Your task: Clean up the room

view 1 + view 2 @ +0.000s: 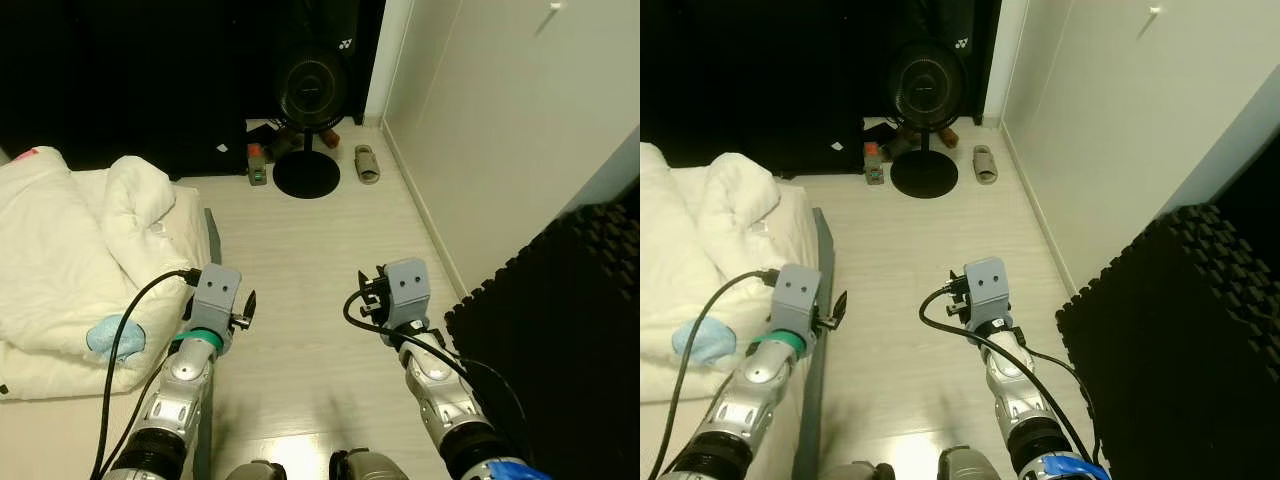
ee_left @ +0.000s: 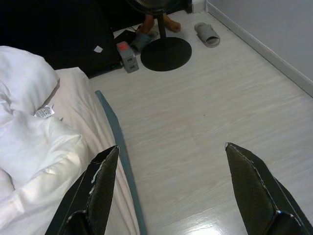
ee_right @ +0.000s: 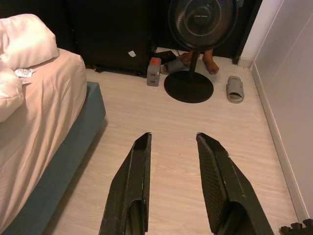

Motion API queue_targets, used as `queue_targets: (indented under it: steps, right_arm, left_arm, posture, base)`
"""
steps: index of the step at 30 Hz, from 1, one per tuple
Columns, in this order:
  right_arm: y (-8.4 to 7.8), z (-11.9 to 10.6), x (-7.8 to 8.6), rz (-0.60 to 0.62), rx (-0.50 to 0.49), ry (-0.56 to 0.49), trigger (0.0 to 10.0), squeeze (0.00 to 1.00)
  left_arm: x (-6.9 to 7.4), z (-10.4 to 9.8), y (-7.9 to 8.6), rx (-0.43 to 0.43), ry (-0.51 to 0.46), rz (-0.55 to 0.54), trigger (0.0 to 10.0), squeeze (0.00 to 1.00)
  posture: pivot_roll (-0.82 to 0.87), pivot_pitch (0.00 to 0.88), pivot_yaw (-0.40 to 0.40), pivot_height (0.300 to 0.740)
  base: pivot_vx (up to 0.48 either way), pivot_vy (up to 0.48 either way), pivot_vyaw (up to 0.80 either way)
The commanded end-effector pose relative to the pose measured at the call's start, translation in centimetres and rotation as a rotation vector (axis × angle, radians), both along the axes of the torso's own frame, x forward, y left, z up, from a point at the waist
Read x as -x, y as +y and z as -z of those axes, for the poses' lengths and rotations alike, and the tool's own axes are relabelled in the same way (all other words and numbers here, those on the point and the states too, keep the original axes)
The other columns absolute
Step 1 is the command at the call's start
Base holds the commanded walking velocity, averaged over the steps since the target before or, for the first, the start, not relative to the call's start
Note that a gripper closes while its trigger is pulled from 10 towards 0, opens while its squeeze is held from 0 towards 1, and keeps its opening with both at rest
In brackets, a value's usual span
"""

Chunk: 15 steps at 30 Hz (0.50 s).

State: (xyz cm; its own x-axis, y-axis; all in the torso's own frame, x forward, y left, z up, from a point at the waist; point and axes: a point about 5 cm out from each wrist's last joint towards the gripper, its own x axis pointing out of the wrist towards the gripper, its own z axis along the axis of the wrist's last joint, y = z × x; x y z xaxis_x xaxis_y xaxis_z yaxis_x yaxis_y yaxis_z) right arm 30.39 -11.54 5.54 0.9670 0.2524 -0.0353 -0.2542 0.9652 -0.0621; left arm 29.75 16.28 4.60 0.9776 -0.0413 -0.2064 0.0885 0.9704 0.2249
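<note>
I have both arms raised over bare floor (image 1: pixel 300 250), nothing in either. My left end effector (image 2: pixel 168 188) is released, its fingers spread wide; my right end effector (image 3: pixel 173 183) is also parted, more narrowly, and empty.

The clutter I judge needs tidying sits at 12 o'clock, against the dark wall: a grey slipper (image 1: pixel 367 164) just beside the fan base (image 1: pixel 306 176), a small red-topped grey power-socket block at 11 o'clock of that base, and more footwear behind the pole. The bed (image 1: pixel 60 270) with its rumpled duvet lies at 9 o'clock, a blue cloth (image 1: pixel 115 338) on its near edge.

Risks as I walk in: clipping the fan (image 1: pixel 312 88) and toppling it, since the slipper lies so near its base; snagging my trailing cables; brushing the black foam mat (image 1: pixel 560 330) at 3 o'clock.
</note>
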Motion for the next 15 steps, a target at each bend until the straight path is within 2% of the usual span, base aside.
queue_targets:
  steps: [1,15]
  right_arm:
    - [-0.29,0.61,0.37,0.015,-0.004,0.023,10.0,0.0]
    - [-0.38,0.64,0.44,0.014,-0.002,0.023,10.0,0.0]
  left_arm:
    - [0.28,0.46,-0.15,-0.013,0.014,0.009,10.0,0.0]
    - [0.24,0.42,-0.02,0.001,0.012,-0.008,10.0,0.0]
  posture:
    - [-0.06,0.049,0.017,0.72]
    - [-0.06,0.049,0.014,0.72]
  base:
    - [0.0,0.0,0.0]
    - [0.428,0.0,0.0]
